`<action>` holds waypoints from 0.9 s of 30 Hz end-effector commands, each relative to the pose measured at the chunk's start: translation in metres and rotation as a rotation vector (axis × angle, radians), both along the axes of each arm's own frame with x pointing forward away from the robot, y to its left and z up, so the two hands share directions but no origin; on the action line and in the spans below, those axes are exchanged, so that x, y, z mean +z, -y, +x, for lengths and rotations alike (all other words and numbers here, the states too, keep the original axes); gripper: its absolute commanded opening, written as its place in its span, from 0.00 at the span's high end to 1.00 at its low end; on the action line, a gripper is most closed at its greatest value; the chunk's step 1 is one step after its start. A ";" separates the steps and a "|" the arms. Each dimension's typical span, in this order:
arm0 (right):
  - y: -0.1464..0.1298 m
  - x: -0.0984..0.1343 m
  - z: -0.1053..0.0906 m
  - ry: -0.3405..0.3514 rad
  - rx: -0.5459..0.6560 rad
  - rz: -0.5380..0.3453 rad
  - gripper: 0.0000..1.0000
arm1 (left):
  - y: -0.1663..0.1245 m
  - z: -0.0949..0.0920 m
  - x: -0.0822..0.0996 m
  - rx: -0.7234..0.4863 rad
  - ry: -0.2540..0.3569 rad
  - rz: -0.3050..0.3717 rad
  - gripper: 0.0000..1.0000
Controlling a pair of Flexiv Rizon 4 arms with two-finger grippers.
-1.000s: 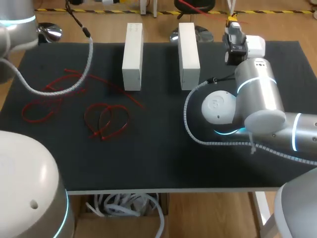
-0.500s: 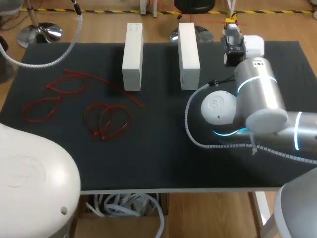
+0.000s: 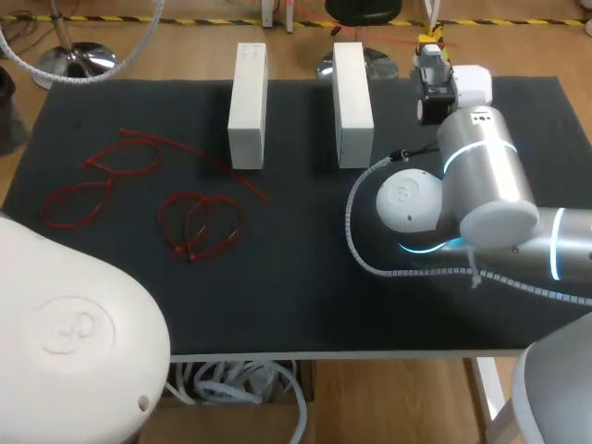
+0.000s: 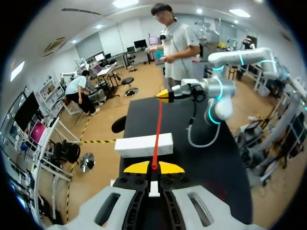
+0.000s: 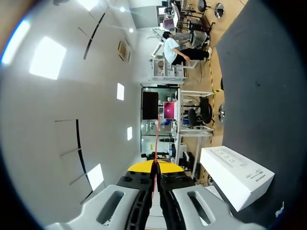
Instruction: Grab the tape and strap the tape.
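Note:
A straight red tape (image 4: 157, 125) is stretched in the air between my two grippers. In the left wrist view my left gripper (image 4: 154, 167) is shut on its near end. The far end sits in my right gripper (image 4: 165, 96), held level above the black table. The right wrist view shows my right gripper (image 5: 154, 166) shut on the same red tape (image 5: 157, 136), which runs straight ahead of it. From the head view my right gripper (image 3: 431, 43) is at the table's back edge; the left gripper is out of that view.
Two white boxes (image 3: 247, 102) (image 3: 351, 92) stand side by side at the back middle of the black table (image 3: 305, 296). Several looped red tapes (image 3: 199, 227) (image 3: 74, 202) lie on the left half. My right arm (image 3: 462, 194) lies over the right half.
In the head view my left arm's cable has swung up and out past the back left corner, and its white base has slid further in at the lower left. The right arm has barely moved.

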State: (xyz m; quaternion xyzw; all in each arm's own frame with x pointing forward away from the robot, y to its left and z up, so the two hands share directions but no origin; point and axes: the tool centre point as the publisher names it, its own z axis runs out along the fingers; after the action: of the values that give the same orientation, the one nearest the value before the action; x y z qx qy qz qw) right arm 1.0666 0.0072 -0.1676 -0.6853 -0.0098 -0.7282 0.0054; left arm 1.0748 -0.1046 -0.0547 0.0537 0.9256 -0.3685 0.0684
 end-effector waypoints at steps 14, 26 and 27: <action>-0.007 -0.005 0.001 -0.036 0.014 -0.111 1.00 | 0.001 -0.004 0.002 0.013 0.005 0.053 1.00; -0.011 -0.005 0.000 -0.032 0.036 -0.119 1.00 | 0.002 -0.006 0.006 -0.009 -0.078 0.120 1.00; -0.011 -0.005 0.000 -0.032 0.037 -0.121 1.00 | 0.002 -0.006 0.008 -0.018 -0.098 0.139 1.00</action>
State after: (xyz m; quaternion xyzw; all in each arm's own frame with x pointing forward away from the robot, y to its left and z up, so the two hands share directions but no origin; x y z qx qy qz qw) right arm 1.0669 0.0190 -0.1739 -0.6944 -0.0649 -0.7163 -0.0224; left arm 1.0592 -0.1027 -0.0577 0.0446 0.9423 -0.3291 0.0427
